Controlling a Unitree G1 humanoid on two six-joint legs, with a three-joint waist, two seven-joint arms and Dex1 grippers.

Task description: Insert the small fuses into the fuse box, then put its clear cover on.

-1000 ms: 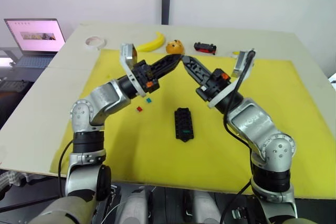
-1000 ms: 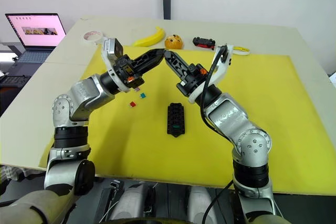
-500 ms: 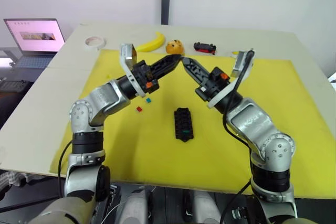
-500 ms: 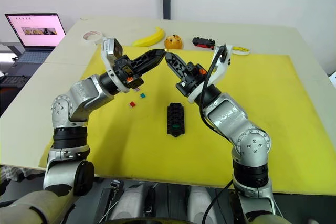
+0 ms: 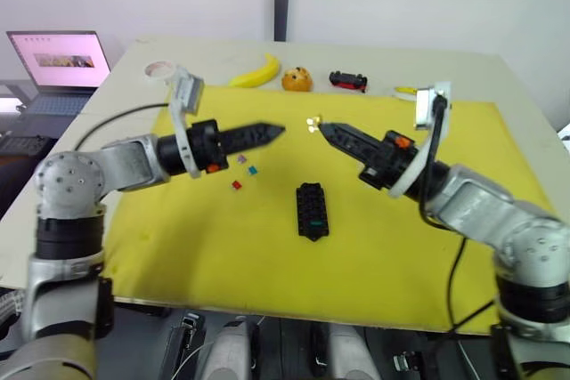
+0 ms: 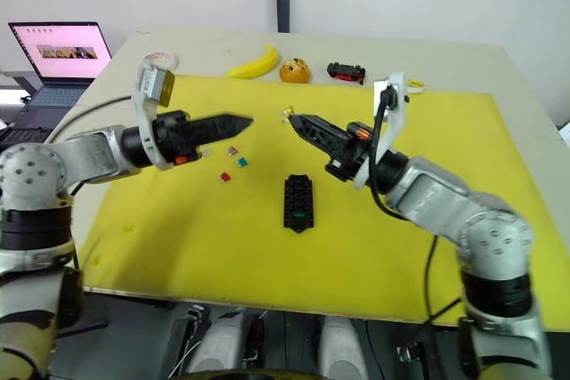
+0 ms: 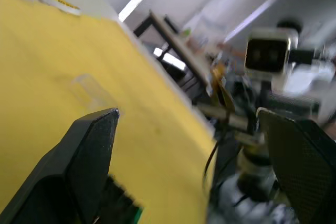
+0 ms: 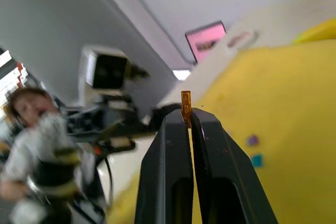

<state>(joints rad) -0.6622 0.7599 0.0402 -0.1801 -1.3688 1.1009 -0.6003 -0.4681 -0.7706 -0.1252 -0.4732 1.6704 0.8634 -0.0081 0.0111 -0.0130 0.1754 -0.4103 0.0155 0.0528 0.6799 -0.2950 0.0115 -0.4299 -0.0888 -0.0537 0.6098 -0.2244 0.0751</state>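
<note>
right gripper [image 8: 187, 115]: jaws pressed together on an orange fuse [image 8: 185, 105], much of which stands out above the tips
left gripper [image 7: 189, 124]: jaws spread wide, holding nothing, raised over the yellow mat [image 5: 374, 238]
fuse box [image 5: 311, 210]: lies flat on the mat between both arms, lower than the held fuse
loose fuses: red [image 5: 236, 185], teal [image 5: 252, 169] and purple [image 5: 241, 158], near the left gripper
clear cover [image 7: 90, 91]: on the mat, faint
risk: I think the thin grip may let the fuse turn or slip during lowering, so it misses its slot
</note>
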